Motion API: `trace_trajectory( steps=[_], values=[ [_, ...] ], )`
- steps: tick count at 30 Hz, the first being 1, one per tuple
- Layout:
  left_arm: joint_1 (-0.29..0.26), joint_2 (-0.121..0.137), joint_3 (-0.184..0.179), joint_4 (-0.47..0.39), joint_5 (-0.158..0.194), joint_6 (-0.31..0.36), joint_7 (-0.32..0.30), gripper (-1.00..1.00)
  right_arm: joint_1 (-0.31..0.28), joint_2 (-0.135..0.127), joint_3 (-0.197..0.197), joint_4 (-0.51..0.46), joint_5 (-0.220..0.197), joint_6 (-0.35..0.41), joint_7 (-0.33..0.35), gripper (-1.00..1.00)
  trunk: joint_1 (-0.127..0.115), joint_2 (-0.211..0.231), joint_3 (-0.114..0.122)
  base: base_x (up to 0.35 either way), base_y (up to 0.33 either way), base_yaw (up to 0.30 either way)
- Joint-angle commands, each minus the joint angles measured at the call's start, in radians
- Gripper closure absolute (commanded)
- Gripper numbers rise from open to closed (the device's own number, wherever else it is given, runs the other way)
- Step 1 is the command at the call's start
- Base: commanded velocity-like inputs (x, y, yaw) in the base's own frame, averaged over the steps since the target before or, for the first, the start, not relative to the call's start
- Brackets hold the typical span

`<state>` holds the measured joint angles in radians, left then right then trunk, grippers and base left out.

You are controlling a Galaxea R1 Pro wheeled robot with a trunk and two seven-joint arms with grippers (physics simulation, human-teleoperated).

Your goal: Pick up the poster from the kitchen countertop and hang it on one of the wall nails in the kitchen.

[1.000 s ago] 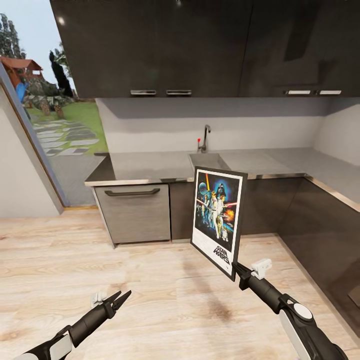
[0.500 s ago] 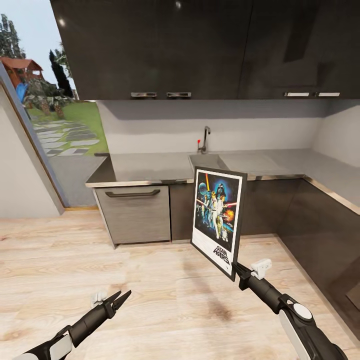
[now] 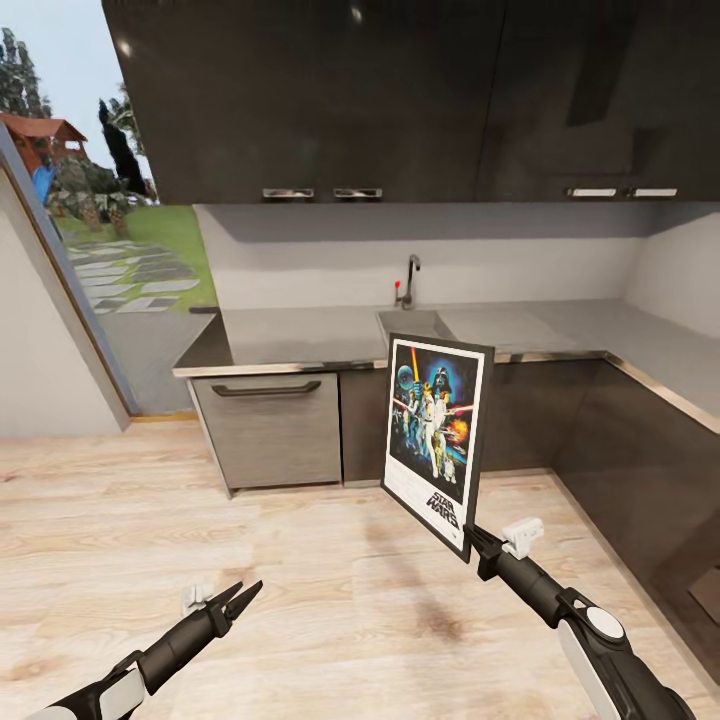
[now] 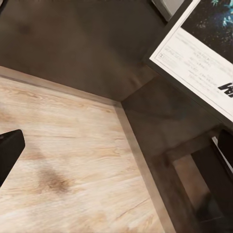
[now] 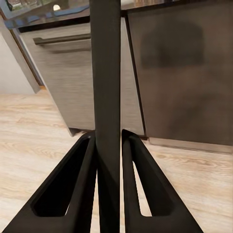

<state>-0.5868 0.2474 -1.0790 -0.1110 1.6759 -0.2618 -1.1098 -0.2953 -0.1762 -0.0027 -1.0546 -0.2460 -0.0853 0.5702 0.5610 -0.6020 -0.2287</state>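
Bare wooden floor (image 3: 300, 600) lies open around both arms. Ahead, the base cabinets (image 3: 270, 430) and tabletop (image 3: 290, 335) block the way; dark wall cupboards (image 3: 400, 90) overhang it, leaving a gap above the sink (image 3: 415, 322).

Bright, even daylight from the open side at the left; small glare spots gleam on the dark upper cabinets (image 3: 400, 90). Soft shadow smudges the wooden floor (image 3: 300, 560). Renders slightly soft, left wrist view blurriest.
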Motion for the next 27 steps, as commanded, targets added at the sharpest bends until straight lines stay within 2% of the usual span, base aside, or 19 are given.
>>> trace_trajectory(
  steps=[1,27],
  values=[
    [-0.001,0.001,-0.009,-0.001,0.008,-0.005,-0.001,-1.0,-0.001,0.0,0.0,0.001,-0.008,0.001,0.007,1.0,-0.004,0.006,0.002,0.0,0.0,0.0],
    [-0.001,0.001,-0.007,-0.001,0.008,-0.005,-0.001,-1.0,-0.001,0.0,0.0,0.001,-0.008,0.001,0.007,1.0,-0.103,0.188,0.083,0.0,0.0,0.0]
  ],
)
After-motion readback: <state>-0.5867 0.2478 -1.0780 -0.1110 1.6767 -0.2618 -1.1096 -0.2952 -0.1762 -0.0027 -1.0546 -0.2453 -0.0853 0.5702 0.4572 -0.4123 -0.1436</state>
